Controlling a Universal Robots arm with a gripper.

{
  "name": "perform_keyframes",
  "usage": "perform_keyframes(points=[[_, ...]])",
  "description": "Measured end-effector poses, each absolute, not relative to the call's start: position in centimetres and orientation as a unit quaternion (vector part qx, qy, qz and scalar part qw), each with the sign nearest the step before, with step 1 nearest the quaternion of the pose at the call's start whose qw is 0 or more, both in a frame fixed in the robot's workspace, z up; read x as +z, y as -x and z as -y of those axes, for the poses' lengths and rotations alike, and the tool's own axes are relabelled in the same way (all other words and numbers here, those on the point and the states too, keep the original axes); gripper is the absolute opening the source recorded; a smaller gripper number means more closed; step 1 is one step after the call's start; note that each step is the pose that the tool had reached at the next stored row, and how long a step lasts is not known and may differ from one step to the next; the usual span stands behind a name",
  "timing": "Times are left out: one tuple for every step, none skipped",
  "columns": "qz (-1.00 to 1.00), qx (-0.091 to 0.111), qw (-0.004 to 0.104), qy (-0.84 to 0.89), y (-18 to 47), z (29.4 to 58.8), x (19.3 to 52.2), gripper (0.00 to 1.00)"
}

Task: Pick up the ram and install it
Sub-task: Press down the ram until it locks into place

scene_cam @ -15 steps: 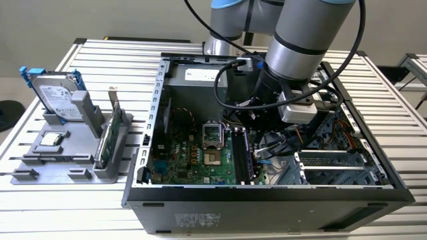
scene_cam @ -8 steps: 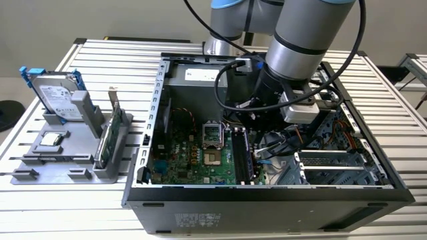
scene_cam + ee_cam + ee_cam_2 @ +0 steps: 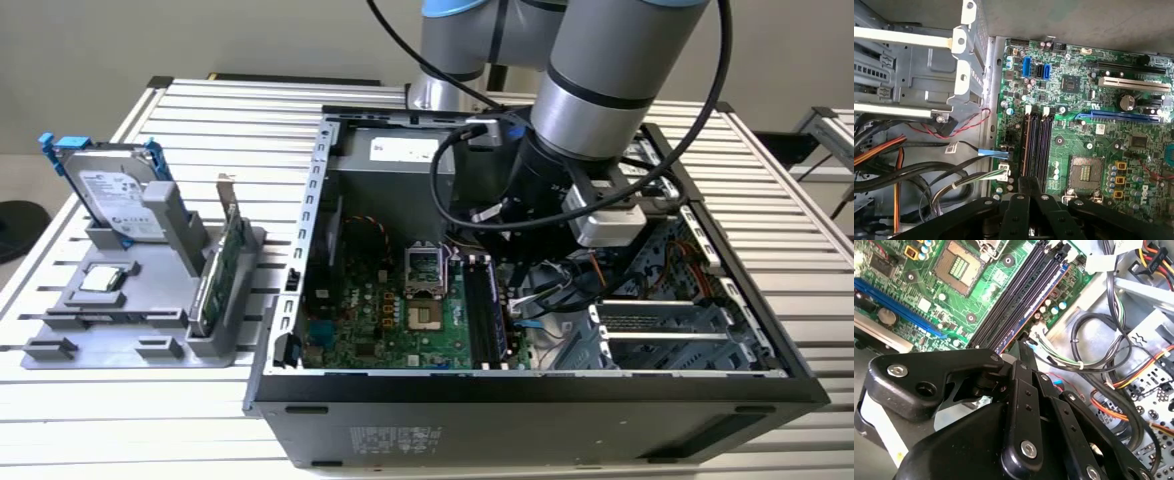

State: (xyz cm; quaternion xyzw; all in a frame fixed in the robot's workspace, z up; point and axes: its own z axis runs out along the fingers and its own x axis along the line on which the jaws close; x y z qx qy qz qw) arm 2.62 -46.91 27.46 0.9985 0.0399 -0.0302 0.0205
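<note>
In the exterior view, an open computer case (image 3: 534, 385) on a slatted table (image 3: 160, 420), with the arm (image 3: 607, 90) reaching down into it from above. Deep inside, over the motherboard (image 3: 387, 320), the dark gripper (image 3: 531, 262), too hidden by cables here to judge. Standing upright in a memory slot just beside it, the ram (image 3: 483, 310), a narrow blue stick running along the board. To the exterior view's left, well apart from the case, a grey fixture (image 3: 134, 345) carrying a silver hard drive (image 3: 118, 195) with blue rails and a green card (image 3: 220, 275) set on edge.

In the second wrist view, black fingers (image 3: 1024, 365) lying together, no gap visible between them, tips hanging at the near end of the row of memory slots (image 3: 1019, 295). Along the outer side of that row, next to the cable bundle (image 3: 1114, 355), the blue edge of the ram (image 3: 1046, 296), seated lengthwise. Cannot tell whether the tips touch it.

In the first wrist view, the same closed fingertips (image 3: 1025, 186) over the near end of the slots, with the processor socket (image 3: 1085, 172) just beside and a drive cage (image 3: 909, 65) on the far side of the board's edge.
</note>
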Motion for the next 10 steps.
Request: perform_keyframes(points=[[-0.041, -0.03, 0.021, -0.998, -2.61, 46.91, 27.46, 0.0], [-0.042, -0.03, 0.021, -0.998, -2.6, 46.91, 27.46, 0.0], [-0.042, -0.03, 0.021, -0.998, -2.58, 46.91, 27.46, 0.0], [-0.042, -0.03, 0.021, -0.998, -2.56, 46.91, 27.46, 0.0], [-0.042, -0.03, 0.021, -0.998, -2.53, 46.91, 27.46, 0.0], [-0.043, -0.03, 0.021, -0.998, -2.52, 46.91, 27.46, 0.0], [-0.044, -0.03, 0.021, -0.998, -2.51, 46.91, 27.46, 0.0], [-0.047, -0.03, 0.021, -0.998, -2.49, 46.91, 27.46, 0.0], [-0.051, -0.03, 0.021, -0.998, -2.47, 46.91, 27.46, 0.0], [-0.055, -0.03, 0.021, -0.998, -2.46, 46.91, 27.46, 0.0]])
